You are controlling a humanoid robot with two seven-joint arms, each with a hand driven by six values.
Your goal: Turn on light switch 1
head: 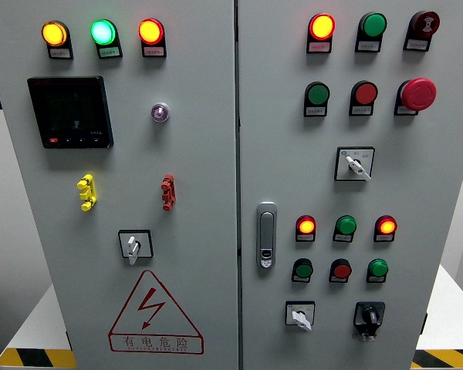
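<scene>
Neither robot hand shows in the head view, left or right, so how open the fingers are and whether they hold anything cannot be told.

What fills the view is a grey sheet-metal control cabinet [208, 324] with two doors. No label is legible, so which control counts as light switch 1 is uncertain. The likeliest candidates are the rotary selectors: a small white-lever rotary switch on a square black-framed plate [134, 245] on the left door, just above the red-edged triangular warning sign [155, 314]; a similar white-lever selector high on the right door [355, 163]; another low on that door [300, 314]; and a black knob selector [369, 317] just beside it.

Any of these should handle as a stiff, rigid part fixed to the panel, turning against a spring detent rather than lifting away. The lever is narrow and smooth plastic, so a pinch across its flat sides, close to the hub, looks the safest hold; pushing at the tip risks slipping off. The silver door latch [267, 235] stands between the two doors' controls.
</scene>
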